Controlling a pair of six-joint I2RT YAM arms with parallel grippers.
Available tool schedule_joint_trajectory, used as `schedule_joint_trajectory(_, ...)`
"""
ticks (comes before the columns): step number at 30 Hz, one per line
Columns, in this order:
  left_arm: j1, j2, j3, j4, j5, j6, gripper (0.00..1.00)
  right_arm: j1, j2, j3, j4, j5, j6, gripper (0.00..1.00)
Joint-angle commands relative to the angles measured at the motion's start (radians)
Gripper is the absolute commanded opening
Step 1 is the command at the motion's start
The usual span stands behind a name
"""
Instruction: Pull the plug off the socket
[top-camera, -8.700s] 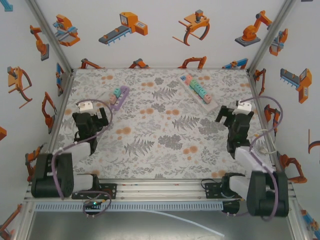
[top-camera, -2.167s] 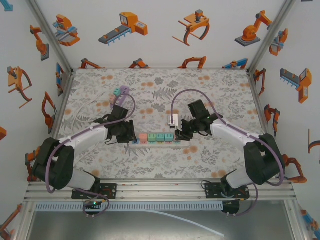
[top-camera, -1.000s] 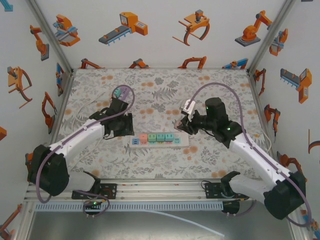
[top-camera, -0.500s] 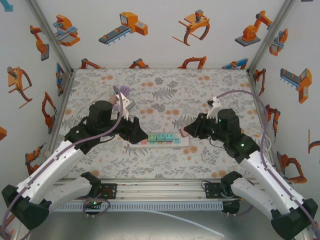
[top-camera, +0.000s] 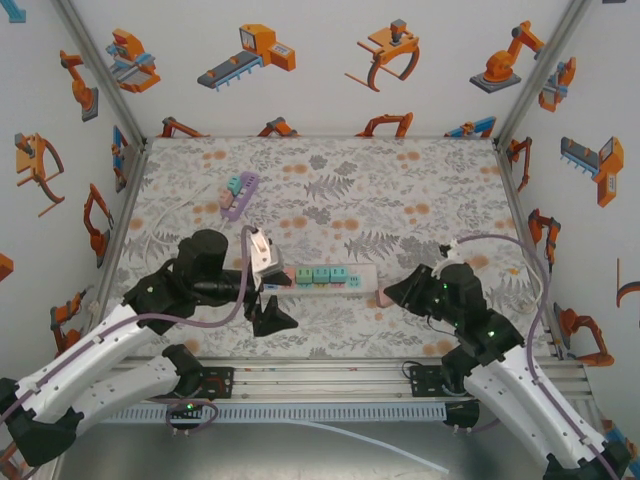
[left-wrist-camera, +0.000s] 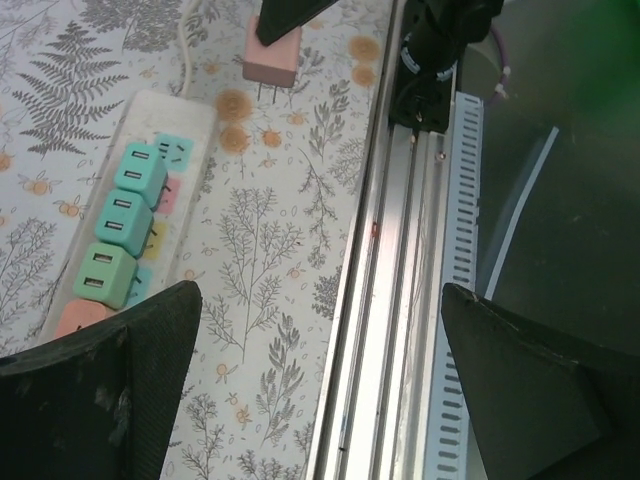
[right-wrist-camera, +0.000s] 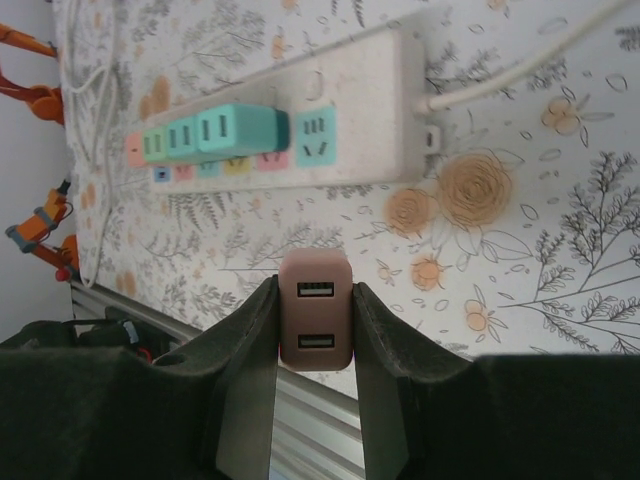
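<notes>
A white power strip (top-camera: 330, 279) lies across the middle of the floral mat, with three green plugs (top-camera: 321, 273) in a row on it. In the right wrist view the socket (right-wrist-camera: 316, 134) at the strip's (right-wrist-camera: 355, 95) cord end is bare, beside the green plugs (right-wrist-camera: 212, 131). My right gripper (top-camera: 392, 294) is shut on a pink two-port plug (right-wrist-camera: 316, 325), clear of the strip and near the mat's front edge. The left wrist view shows that plug (left-wrist-camera: 272, 58) with its prongs out, just off the strip (left-wrist-camera: 190, 120). My left gripper (top-camera: 272, 304) stands open over the mat by the strip's left end, with nothing between its fingers (left-wrist-camera: 110, 390).
A lilac power strip (top-camera: 238, 194) with a green plug lies at the back left. The aluminium rail (top-camera: 320, 375) and slotted cable duct (left-wrist-camera: 450, 330) run along the near edge, close under both grippers. The white cord (right-wrist-camera: 520, 60) leaves the strip's end.
My left gripper is still open and has risen near the strip's left end. My right gripper has carried the pink plug off the strip's right end toward the near edge.
</notes>
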Motion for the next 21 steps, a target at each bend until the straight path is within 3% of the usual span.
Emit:
schedule_joint_trajectory(1, -0.018, 0.008, -0.005, 0.014, -0.010, 0.084, 0.97, 0.000, 0.014, -0.061, 0.124, 0.017, 0.067, 0.12)
schedule_joint_trajectory(11, -0.025, 0.037, -0.021, 0.035, -0.077, 0.098, 0.97, 0.006, 0.227, -0.167, 0.406, -0.002, 0.093, 0.14)
schedule_joint_trajectory(21, -0.028, 0.016, -0.045, 0.053, -0.123, 0.089, 0.97, 0.018, 0.232, -0.198, 0.364, 0.041, 0.102, 0.34)
